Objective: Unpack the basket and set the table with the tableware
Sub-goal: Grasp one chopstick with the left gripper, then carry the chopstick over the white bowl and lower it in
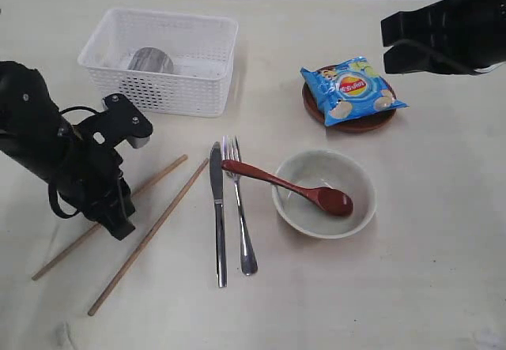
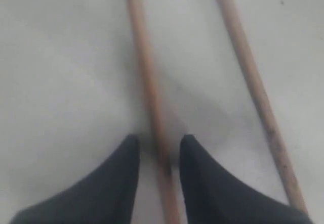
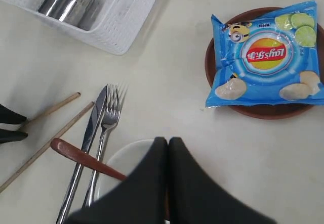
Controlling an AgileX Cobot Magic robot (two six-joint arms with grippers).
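On the table (image 1: 443, 247), my left gripper (image 1: 118, 227) is down at the left, open, its jaws on either side of one wooden chopstick (image 2: 152, 97) with a small gap each side. The second chopstick (image 2: 253, 82) lies beside it, nearly parallel. A steel knife (image 1: 217, 216) and fork (image 1: 239, 208) lie side by side at centre. A red-brown spoon (image 1: 285, 184) rests across the rim of the pale bowl (image 1: 300, 216). The white basket (image 1: 170, 97) holds a steel cup (image 1: 150, 60). My right gripper (image 3: 164, 140) is shut and empty, raised at the upper right.
A blue crisp bag (image 1: 352, 89) lies on the round brown plate (image 1: 352, 122), right of the basket. The spoon's handle (image 3: 81, 155) crosses over the fork and knife. Bare tabletop stretches along the front edge and at the right.
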